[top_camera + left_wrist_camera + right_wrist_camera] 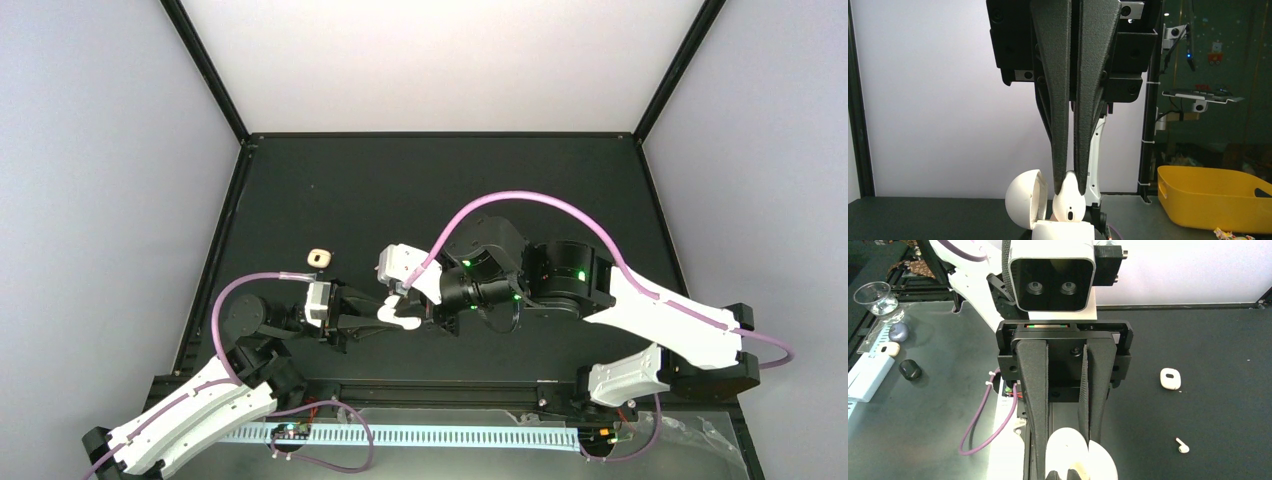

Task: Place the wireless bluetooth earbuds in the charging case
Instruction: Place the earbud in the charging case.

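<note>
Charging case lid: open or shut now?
Open. Left wrist view shows the lid swung up beside the case base, an earbud in the left pincer at its mouth.

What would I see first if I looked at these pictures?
In the middle of the black table, the left fingers pinch a white earbud over an open white charging case, which the right fingers clamp. A second earbud lies loose on the table nearby.
</note>
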`<state>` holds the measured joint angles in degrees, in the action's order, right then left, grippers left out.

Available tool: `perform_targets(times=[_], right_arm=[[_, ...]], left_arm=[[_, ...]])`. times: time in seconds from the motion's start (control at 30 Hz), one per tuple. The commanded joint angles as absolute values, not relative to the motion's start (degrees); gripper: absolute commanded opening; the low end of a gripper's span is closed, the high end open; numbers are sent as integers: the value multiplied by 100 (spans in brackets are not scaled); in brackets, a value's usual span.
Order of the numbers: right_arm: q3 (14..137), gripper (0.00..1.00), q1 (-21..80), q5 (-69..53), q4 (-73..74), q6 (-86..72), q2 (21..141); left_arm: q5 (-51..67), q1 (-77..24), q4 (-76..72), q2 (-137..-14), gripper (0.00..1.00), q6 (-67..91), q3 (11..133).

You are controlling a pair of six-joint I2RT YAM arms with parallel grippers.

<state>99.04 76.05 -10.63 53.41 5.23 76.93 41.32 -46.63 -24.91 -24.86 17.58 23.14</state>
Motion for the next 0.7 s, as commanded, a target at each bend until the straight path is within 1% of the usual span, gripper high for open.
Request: perform_targets(times=[0.0,0.67], right_arm=[[10064,1,7677,-1004,5427,589,7733],[9932,1,7734,-757,5196,566,7791]], left_arm=[[4219,-4682,-2588,-2505,2,1784,2540],[4256,-4681,-2643,-2492,2,1837,2522]])
